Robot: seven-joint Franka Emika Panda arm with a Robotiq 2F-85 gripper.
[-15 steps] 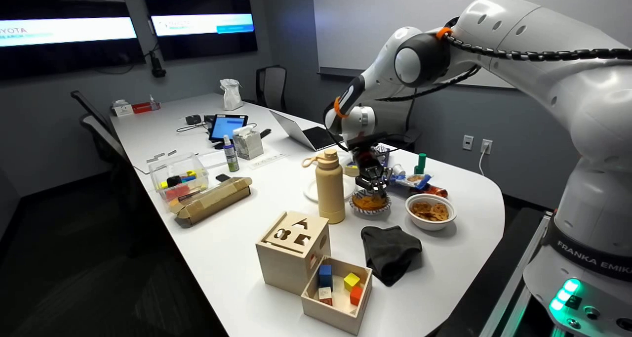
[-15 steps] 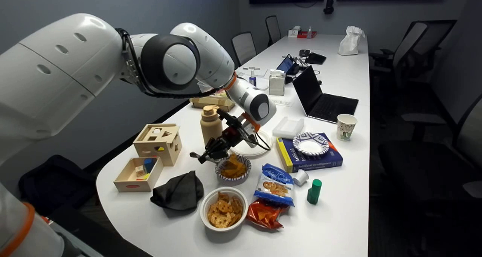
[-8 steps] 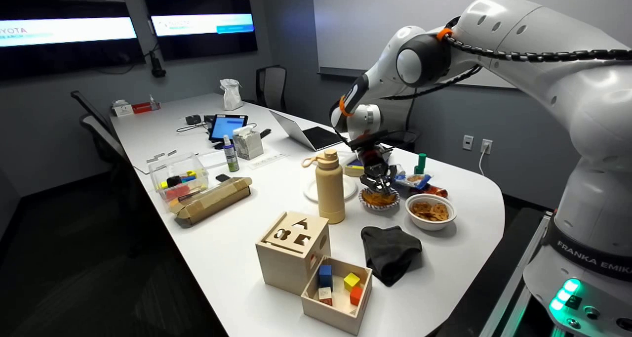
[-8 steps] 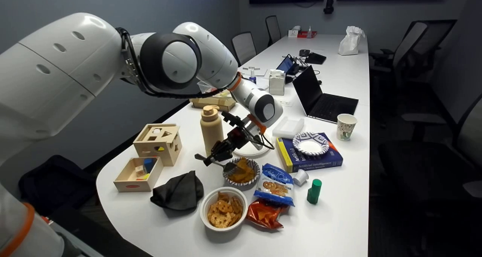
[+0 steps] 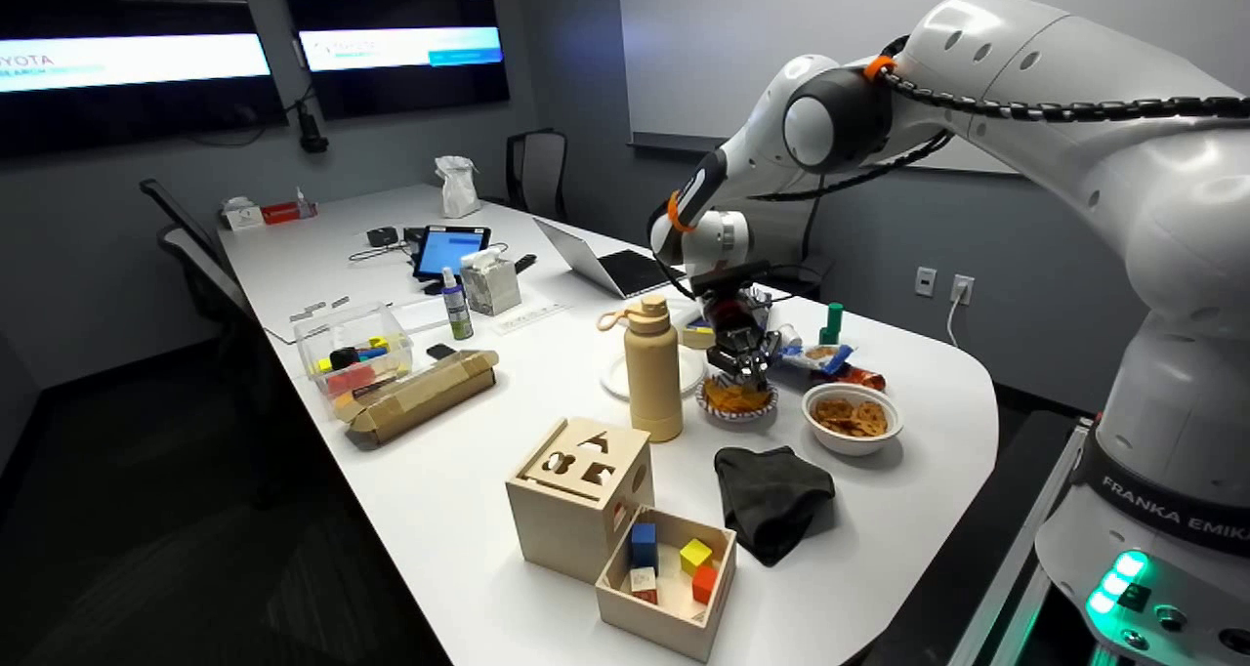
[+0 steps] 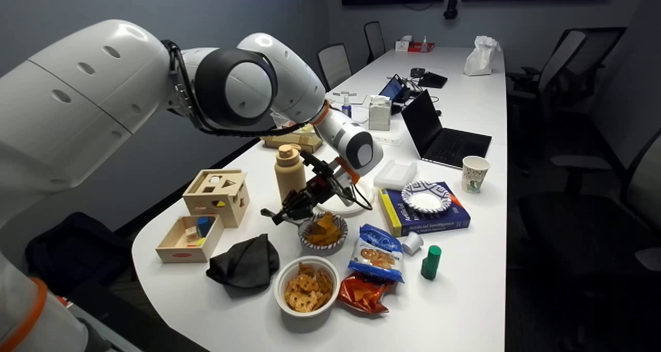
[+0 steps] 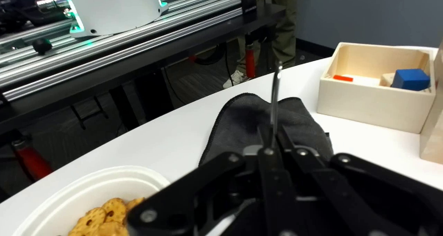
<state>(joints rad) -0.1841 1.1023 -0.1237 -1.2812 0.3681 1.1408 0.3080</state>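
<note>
1. The spoon (image 7: pixel 275 97) is clenched in the gripper (image 6: pixel 279 218) and tilted, its handle end jutting free, the other end at the chip bowl (image 6: pixel 323 246); its head is mostly hidden, so whether it touches cannot be told.
2. Close around the chip bowl on the white table (image 6: pixel 439 321): bottle (image 6: pixel 290 174), plate (image 5: pixel 615 378), white bowl (image 5: pixel 854 444) and black cloth (image 6: pixel 245 261).
3. Farther out, the block tray (image 6: pixel 181 256) sits just beside the shape box (image 6: pixel 217 200); a blue bag (image 6: pixel 377 254) overlaps a red bag (image 6: pixel 364 292).
4. Beyond the plate come a book (image 6: pixel 433 226) carrying a small bowl (image 6: pixel 425 203), a cup (image 6: pixel 474 174) and an open laptop (image 6: pixel 459 148).
5. The table's near end is rounded; its length runs between chairs (image 5: pixel 542 168) on both sides.
6. Around it: grey walls (image 5: pixel 859 246), two lit screens (image 5: pixel 127 65), a whiteboard (image 5: pixel 703 51), dark carpet (image 5: pixel 195 549).
7. Past the table's edge, the wrist view shows someone's legs (image 7: pixel 283 28).
</note>
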